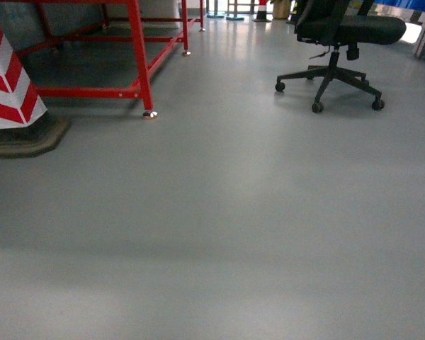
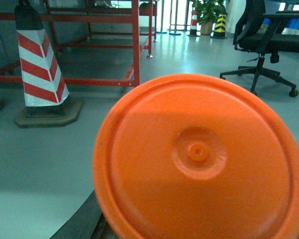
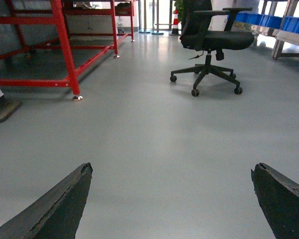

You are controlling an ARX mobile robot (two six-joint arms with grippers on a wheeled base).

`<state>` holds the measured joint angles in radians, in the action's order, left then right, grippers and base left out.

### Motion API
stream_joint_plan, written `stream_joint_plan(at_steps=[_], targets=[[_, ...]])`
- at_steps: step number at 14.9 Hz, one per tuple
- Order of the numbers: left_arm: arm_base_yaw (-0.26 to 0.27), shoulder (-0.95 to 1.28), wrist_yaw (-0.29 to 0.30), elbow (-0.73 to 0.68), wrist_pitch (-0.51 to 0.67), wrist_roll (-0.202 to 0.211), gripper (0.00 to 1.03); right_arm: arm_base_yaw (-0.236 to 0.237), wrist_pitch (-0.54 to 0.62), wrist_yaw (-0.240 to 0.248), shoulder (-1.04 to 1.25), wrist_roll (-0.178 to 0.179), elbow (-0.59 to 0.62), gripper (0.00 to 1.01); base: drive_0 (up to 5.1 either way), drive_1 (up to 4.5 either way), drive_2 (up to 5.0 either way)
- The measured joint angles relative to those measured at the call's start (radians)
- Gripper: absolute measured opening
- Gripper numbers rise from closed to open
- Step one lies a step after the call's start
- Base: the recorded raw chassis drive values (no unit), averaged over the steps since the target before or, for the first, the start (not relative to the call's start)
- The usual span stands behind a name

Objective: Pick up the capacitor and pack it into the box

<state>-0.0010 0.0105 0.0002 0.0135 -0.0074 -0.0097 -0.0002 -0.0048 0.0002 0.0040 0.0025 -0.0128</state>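
Only the pick shows as done, going by these three views. Head view: bare grey floor (image 1: pixel 219 227) fills most of the frame, with a red rack (image 1: pixel 138 57) at the upper left, a striped cone (image 1: pixel 7 85) at the left edge and a black office chair (image 1: pixel 336 42) at the upper right. Neither of my arms appears here, and I see no box, no capacitor and no tabletop.

Left wrist view: an orange disc (image 2: pixel 199 159), round with a raised hub at its middle, fills the lower right and blocks the camera. My left pincer is partly open and most likely holds it. Behind it stand the cone at the left, the rack at the top and the chair at the upper right.

Right wrist view: my right pincer (image 3: pixel 172 199) stands wide apart, one dark finger (image 3: pixel 60 204) at the lower left and the other at the lower right, with only floor between them. Blue bins (image 3: pixel 284 22) sit at the upper right.

I judge the rest of the job is left: reach the work area, pack the held orange part into the box.
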Motion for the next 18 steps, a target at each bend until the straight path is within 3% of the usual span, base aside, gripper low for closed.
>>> stream_joint_plan(at_steps=[18], targets=[[0.001,0.000,0.000,0.000,0.001,0.000,0.44,0.000,0.000,0.000,0.000,0.000,0.000,0.98,-5.0,2.48,2.5]])
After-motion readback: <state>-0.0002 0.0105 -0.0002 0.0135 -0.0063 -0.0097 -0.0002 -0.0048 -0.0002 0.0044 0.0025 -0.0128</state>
